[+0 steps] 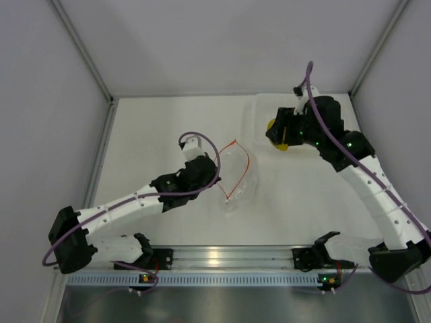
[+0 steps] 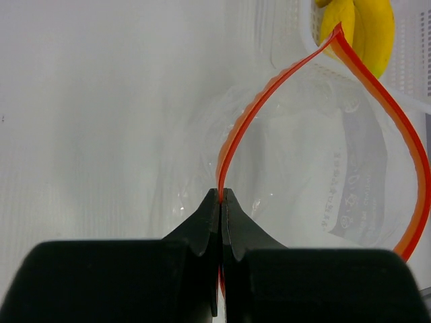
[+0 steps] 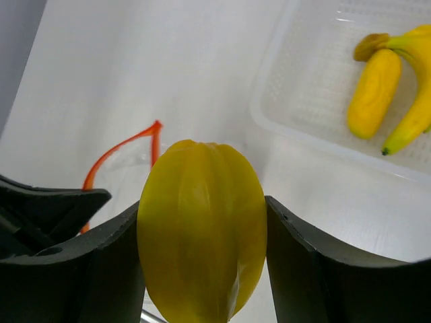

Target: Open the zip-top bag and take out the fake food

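My left jaws pressed together on zipper strip [image 2: 250, 120], zip-top bag [image 2: 303, 168] mouth gaping ahead of them. My right jaws pinching ridged fruit [image 3: 202, 229]. Banana bunch [image 3: 397, 87] already in tray [image 3: 296, 101] beyond right jaws. Judging 2 of 2 foods out; fruit release left.

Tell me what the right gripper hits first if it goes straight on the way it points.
Probably bare table between the zip-top bag and the tray. The right gripper, shut on the ridged fruit, points there; depth is unclear, so the tray's rim could come first.
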